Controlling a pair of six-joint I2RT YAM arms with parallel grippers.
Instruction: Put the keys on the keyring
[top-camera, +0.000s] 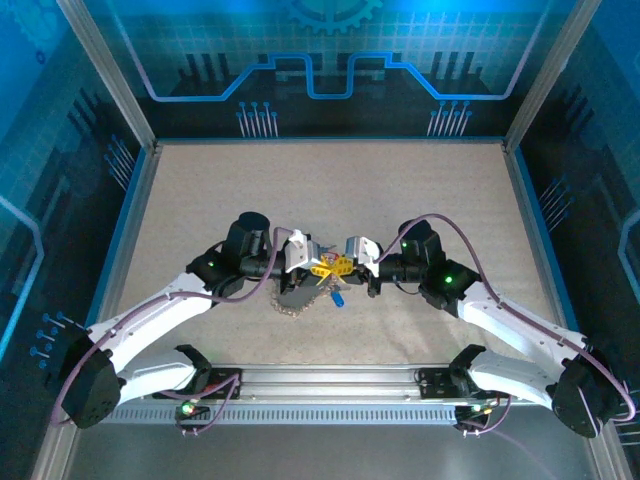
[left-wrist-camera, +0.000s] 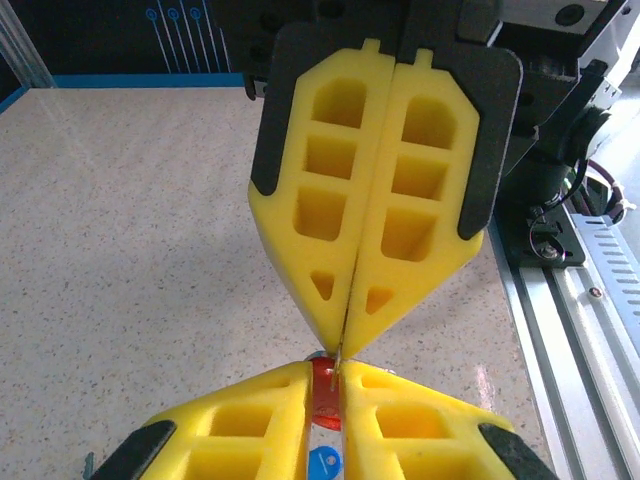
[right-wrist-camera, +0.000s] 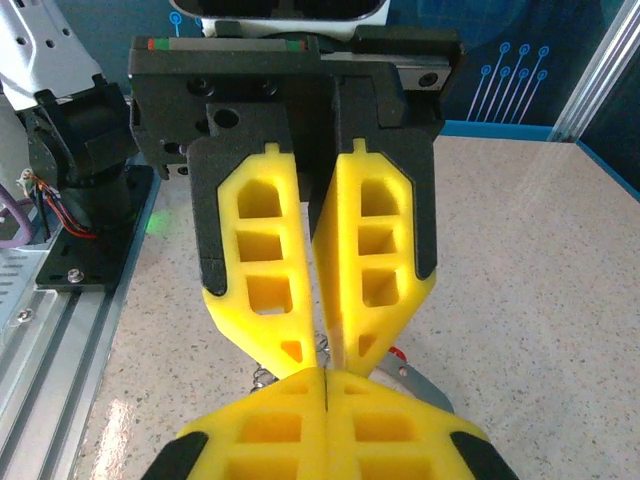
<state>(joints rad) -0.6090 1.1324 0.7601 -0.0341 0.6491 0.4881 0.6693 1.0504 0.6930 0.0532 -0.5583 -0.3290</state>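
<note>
left gripper (left-wrist-camera: 325, 372) is closing above a red key (left-wrist-camera: 322, 392) at lower centre; right gripper (left-wrist-camera: 342, 345) is pressed together, tip to tip. keyring (right-wrist-camera: 425, 385) is seen at lower right. slippage is judged possible if tips are misaligned.

I'm holding both arms angled inward, with the left gripper (left-wrist-camera: 323, 372) and right gripper (left-wrist-camera: 341, 340) meeting tip to tip. The right is pressed closed and the left is closing above a red-headed key (left-wrist-camera: 322, 395).
</note>
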